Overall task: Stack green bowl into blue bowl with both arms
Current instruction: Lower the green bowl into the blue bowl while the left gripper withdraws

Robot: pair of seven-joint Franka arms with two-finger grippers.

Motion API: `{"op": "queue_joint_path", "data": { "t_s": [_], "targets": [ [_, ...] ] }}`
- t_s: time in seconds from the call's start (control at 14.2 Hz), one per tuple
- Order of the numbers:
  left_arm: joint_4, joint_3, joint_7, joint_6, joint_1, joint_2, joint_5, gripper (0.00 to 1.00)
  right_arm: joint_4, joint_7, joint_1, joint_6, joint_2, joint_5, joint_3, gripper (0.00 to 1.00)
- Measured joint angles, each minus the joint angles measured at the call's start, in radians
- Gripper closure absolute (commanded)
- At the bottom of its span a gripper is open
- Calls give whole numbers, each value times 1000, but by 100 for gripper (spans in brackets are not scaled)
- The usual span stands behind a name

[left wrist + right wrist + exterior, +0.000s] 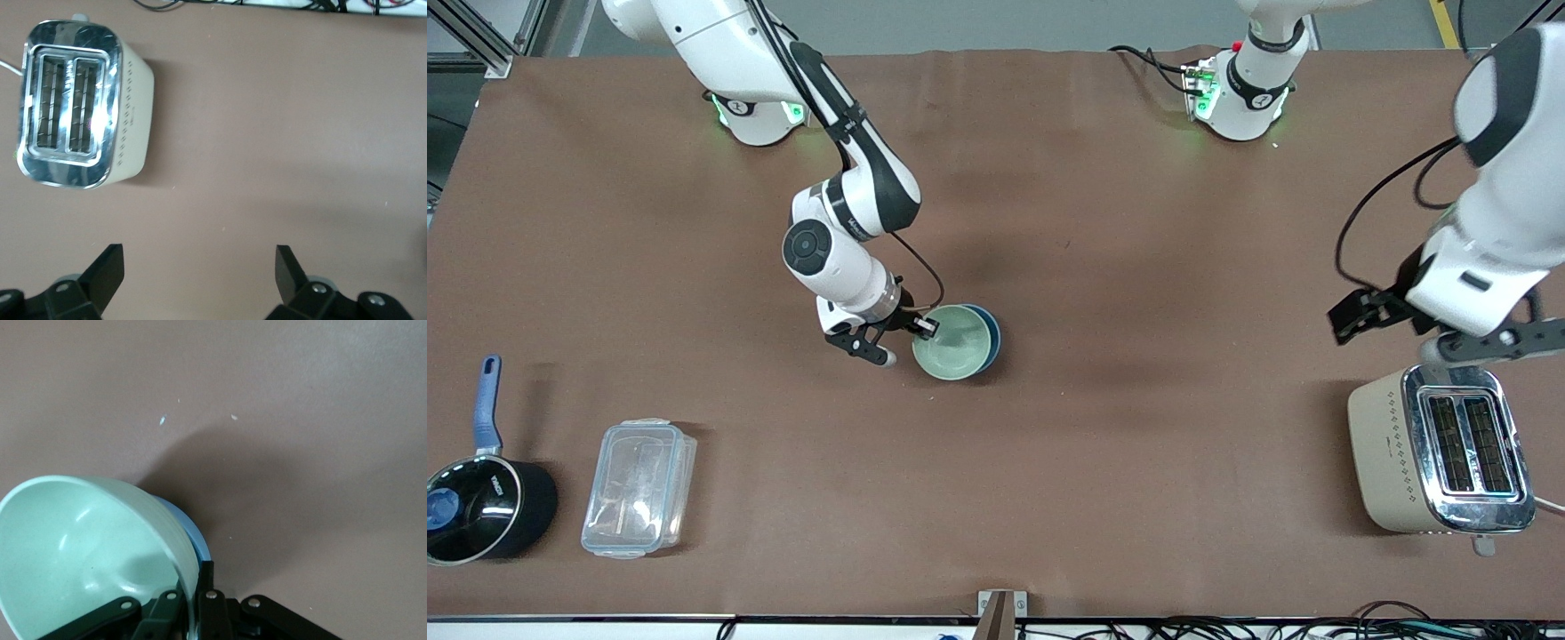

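Mint-green, the green bowl [951, 342] is sitting tilted inside the blue bowl [990, 335] at mid-table, the right gripper [921, 327] pinching its rim; only seating it and letting go appear left. Behind the toaster [81, 105], the left gripper [199, 265] is moving, fingers spread. Right wrist view: fingers [208, 592] are clamping the green rim.

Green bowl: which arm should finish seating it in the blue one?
Right. Its end effector is shut on the green bowl rim, and the bowl already sits tilted in the blue bowl. The left end effector moves, open, behind the toaster, away from both bowls.
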Motion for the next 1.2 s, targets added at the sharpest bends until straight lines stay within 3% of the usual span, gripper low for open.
{"op": "queue_joint_path", "data": {
  "t_s": [0.28, 0.63, 1.2],
  "targets": [
    [-13, 4, 45, -82, -4, -77, -31, 0, 0, 21, 6, -1, 0, 0, 0, 97],
    [-125, 213, 153, -105, -160, -196, -89, 0, 0, 25, 12, -2, 0, 1, 0, 95],
    [-168, 239, 180, -162, -168, -257, -89, 0, 3, 31, 22, -1, 0, 2, 0, 92]
  ]
}}
